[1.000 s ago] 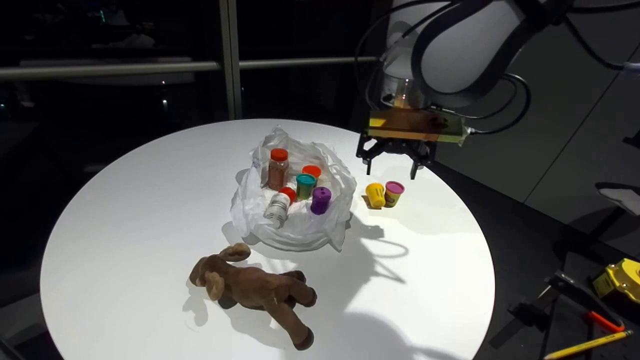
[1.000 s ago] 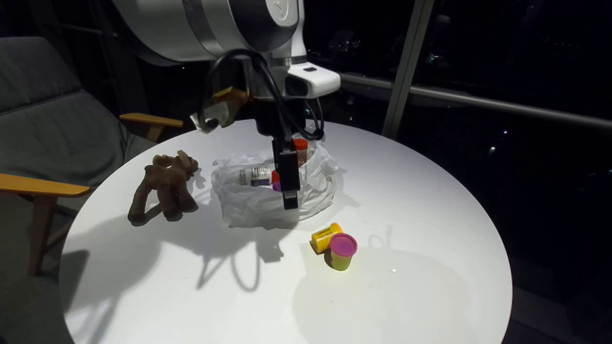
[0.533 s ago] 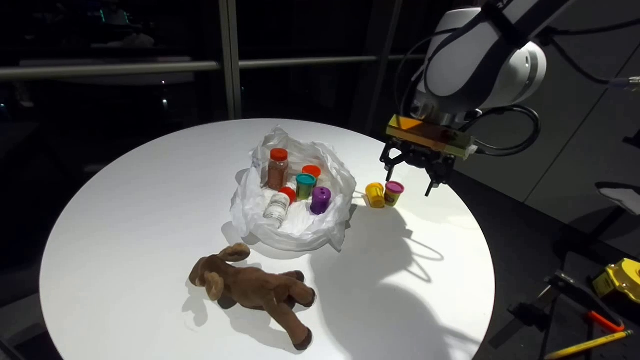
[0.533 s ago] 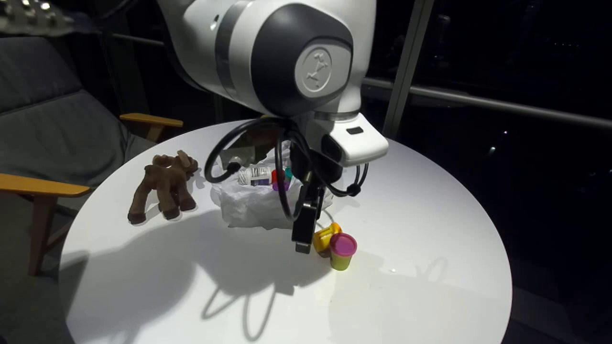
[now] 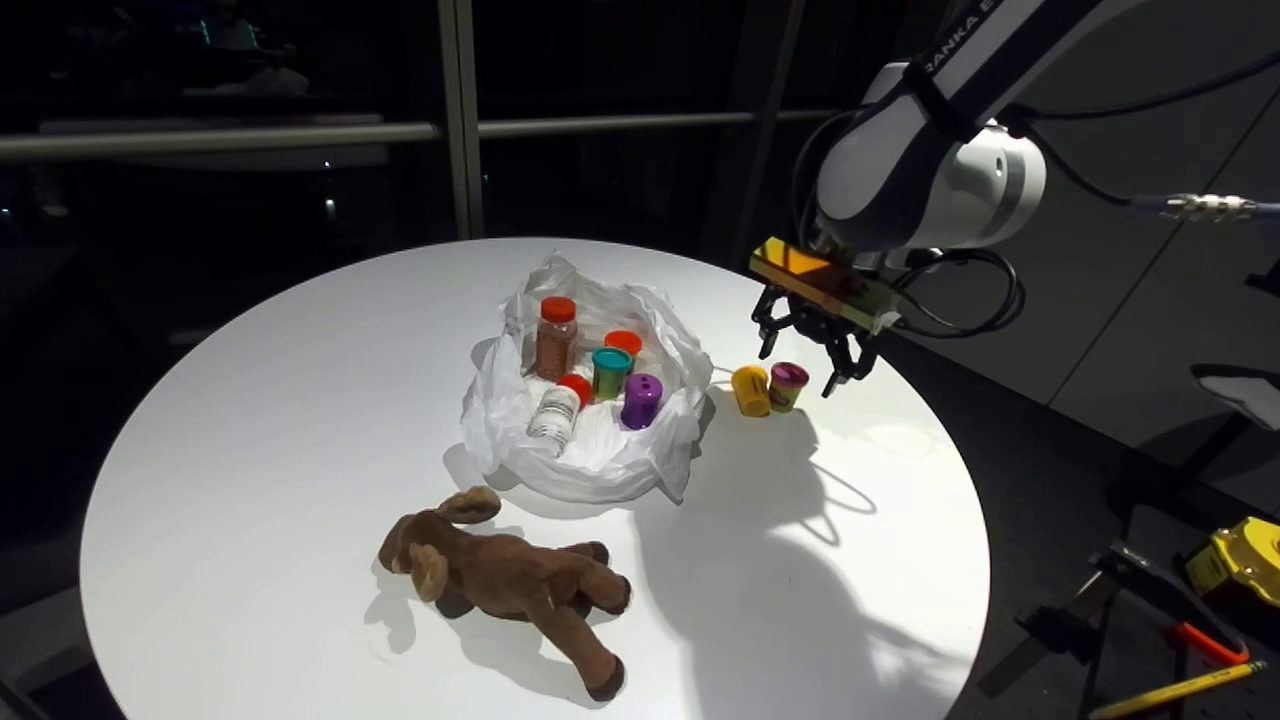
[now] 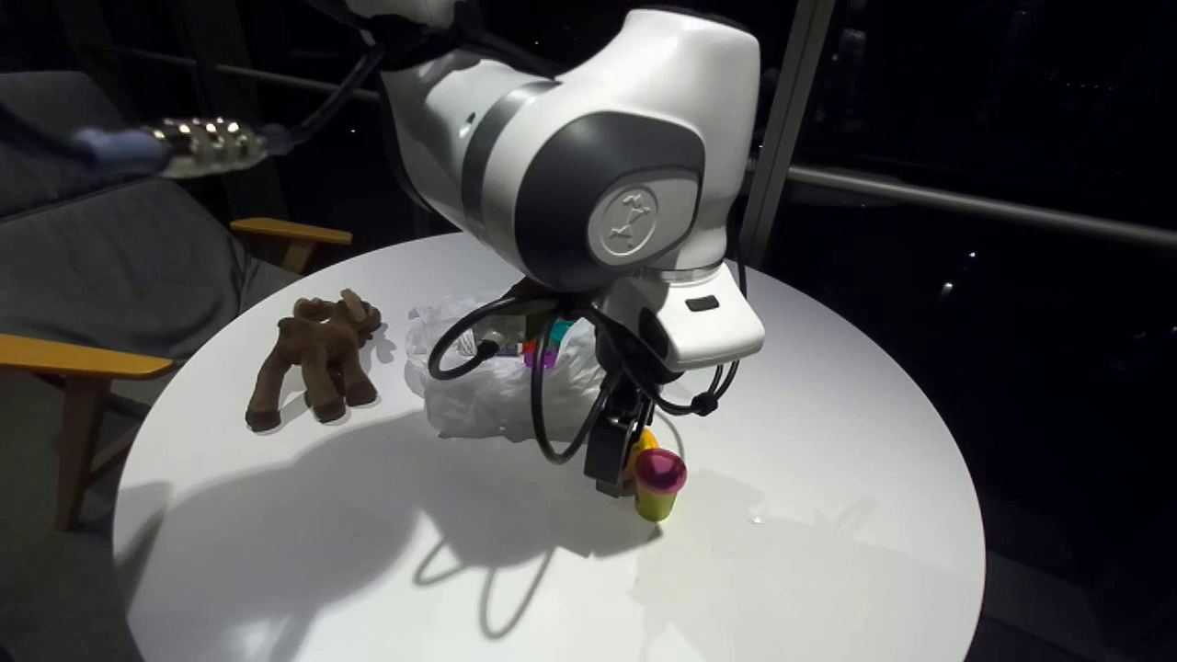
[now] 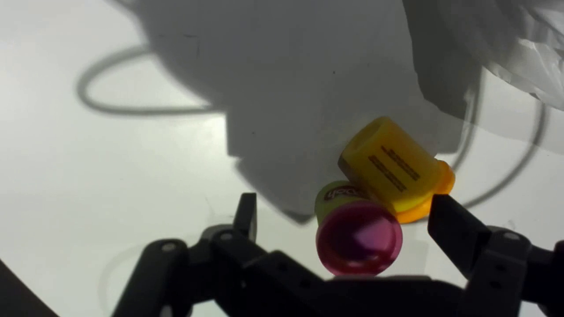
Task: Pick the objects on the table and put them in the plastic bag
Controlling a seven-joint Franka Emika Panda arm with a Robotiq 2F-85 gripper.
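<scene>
Gripper (image 7: pixel 343 213): jaws spread wide, upright magenta-lidded cup (image 7: pixel 359 240) showing between them in wrist view. Yellow cup (image 7: pixel 390 169) lies on its side just beside it. Both on white table (image 5: pixel 280 400) near plastic bag (image 5: pixel 610 484) holding orange-capped bottle (image 5: pixel 556 345), white bottle (image 5: pixel 553 420), teal-lidded cup (image 5: pixel 611 376), orange-lidded cup (image 5: pixel 623 342), purple container (image 5: pixel 642 402). Brown plush toy (image 5: pixel 510 573) lies on the table outside the bag.

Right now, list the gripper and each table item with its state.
Gripper: open, empty
Plastic bag: mouth open
Yellow tub: on its side
Pink-lidded tub: upright, closed
Teal-lidded tub: upright, closed
Orange-lidded tub: closed, partly hidden
Red-capped jar: upright, capped
White bottle: lying, capped
Purple pot: tilt unclear
Plush toy: lying down
</scene>
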